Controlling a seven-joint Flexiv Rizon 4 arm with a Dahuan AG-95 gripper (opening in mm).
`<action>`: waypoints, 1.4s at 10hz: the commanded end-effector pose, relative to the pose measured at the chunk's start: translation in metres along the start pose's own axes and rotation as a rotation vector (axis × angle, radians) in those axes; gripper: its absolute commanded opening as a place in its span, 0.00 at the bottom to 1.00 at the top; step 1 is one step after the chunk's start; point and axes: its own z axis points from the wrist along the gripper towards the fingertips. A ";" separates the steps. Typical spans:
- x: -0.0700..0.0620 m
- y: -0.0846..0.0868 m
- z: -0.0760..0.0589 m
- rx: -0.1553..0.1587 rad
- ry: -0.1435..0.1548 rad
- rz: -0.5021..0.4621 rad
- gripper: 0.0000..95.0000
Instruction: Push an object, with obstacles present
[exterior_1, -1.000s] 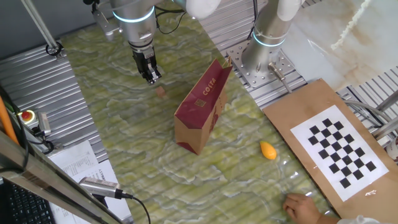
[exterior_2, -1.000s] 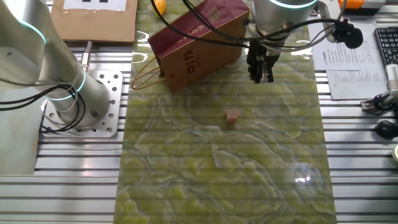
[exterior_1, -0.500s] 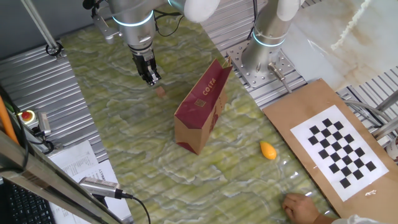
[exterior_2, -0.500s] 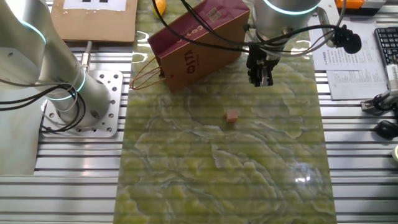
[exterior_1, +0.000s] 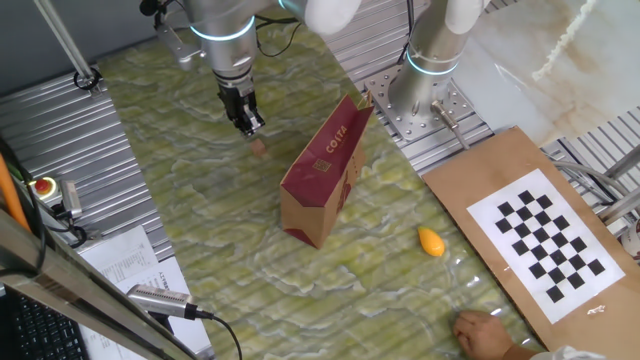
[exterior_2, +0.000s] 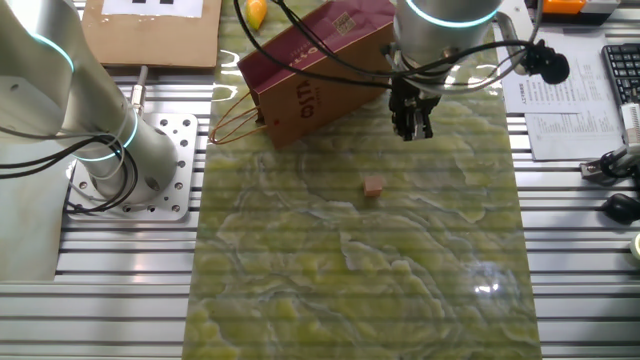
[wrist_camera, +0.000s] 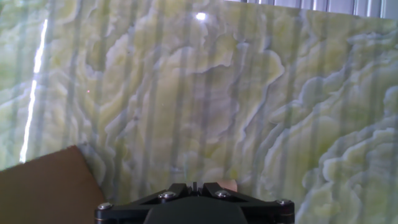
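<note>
One gap was what the next move turned on: the gripper hung well above the pinkish-tan lump, not touching. In the other fixed view the lump lay below and a bit left of the fingertips, i.e. toward the open middle of the green marbled mat. In one fixed view the gripper sat up-left of the lump. The hand view showed only a sliver of the lump peeking over the gripper body at the bottom edge, so it lay straight ahead of the fingers. The fingers looked pressed together, nothing between them, which suits a push w/ a closed tip. The lump was too small to read any long axis.

The COSTA paper bag stood tilted just beside the gripper, on the far side from the lump in the other fixed view; its brown corner showed low-left in the hand view. Judged risk: the arm's wrist or cables brushing the bag, more than the lump hitting it, provided the push ran away from the bag. The orange oval piece lay well apart, beyond the bag. A person's hand rested at the mat's near corner, clear of the path.
</note>
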 end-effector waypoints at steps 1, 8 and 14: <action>-0.002 0.000 0.001 -0.001 0.003 -0.008 0.00; -0.005 -0.011 0.030 -0.003 0.010 -0.077 0.00; -0.004 -0.018 0.042 -0.005 0.041 -0.137 0.00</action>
